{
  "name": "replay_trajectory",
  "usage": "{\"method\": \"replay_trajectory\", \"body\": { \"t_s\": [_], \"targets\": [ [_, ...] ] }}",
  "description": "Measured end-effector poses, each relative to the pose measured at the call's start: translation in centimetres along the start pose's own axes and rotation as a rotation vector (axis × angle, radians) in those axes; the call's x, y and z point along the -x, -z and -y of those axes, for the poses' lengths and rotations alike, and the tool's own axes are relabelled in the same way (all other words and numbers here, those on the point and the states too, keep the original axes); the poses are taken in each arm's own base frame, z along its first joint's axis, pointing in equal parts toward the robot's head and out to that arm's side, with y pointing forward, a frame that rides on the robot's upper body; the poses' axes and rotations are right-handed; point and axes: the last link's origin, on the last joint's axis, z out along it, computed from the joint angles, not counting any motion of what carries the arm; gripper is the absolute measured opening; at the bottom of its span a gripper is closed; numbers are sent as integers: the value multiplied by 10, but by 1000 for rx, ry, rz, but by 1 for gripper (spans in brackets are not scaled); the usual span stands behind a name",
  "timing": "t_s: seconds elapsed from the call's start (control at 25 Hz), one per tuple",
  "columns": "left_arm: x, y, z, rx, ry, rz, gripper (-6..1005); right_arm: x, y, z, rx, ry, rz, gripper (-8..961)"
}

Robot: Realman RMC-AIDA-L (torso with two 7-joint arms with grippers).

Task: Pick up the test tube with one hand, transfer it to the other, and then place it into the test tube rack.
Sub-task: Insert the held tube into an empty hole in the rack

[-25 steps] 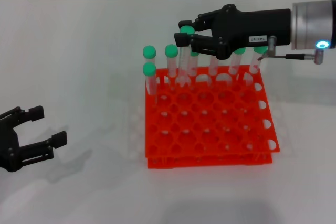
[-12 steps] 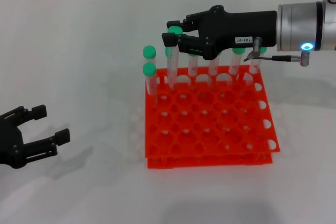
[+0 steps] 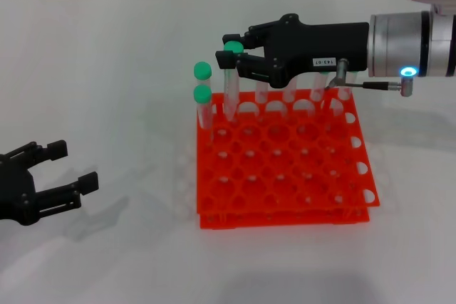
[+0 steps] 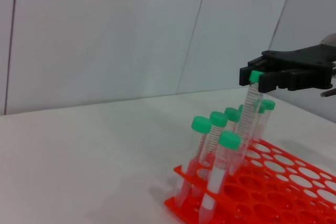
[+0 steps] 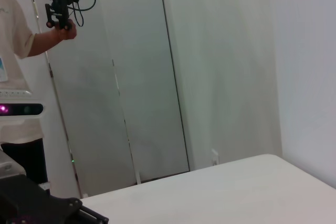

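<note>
The orange-red test tube rack (image 3: 285, 216) stands mid-table and also shows in the left wrist view (image 4: 273, 195). My right gripper (image 3: 234, 50), black with a white label, is shut on the green cap of a test tube (image 3: 230, 90). It holds the tube slightly tilted over the rack's back-left holes, lower end down among them. The left wrist view shows this gripper (image 4: 255, 76) and the tube (image 4: 245, 119). My left gripper (image 3: 71, 167) is open and empty, low over the table at the front left.
Two more green-capped tubes (image 3: 202, 71) (image 3: 203, 95) stand at the rack's back-left corner, several others along the back row behind my right gripper. The right wrist view shows walls, a table surface and a person's arm (image 5: 50, 38).
My right gripper has moved left along the rack's back row with the tube in it, and the tube now hangs lower. The left gripper has shifted slightly.
</note>
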Motion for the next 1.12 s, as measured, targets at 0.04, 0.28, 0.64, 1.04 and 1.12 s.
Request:
{"method": "replay_trajectory", "body": {
  "t_s": [0.04,0.28,0.64,1.04,1.12],
  "targets": [
    [0,0,0,0,0,0,879,-1,0,0,-1,-1,-2,260],
    [-1,-2,1,4,-1,-2,880,-5,1,1,-15,-6,-9,260],
    [-3,-7,2,16,-4,-7,880,-9,2,-1,-19,-5,-11,260],
    [-5,-8,3,18,-9,-9,880,-13,0,1,-29,-12,-24,260],
    [-4,-9,3,19,-8,-9,880,-13,0,1,-32,-8,-25,260]
  ]
}}
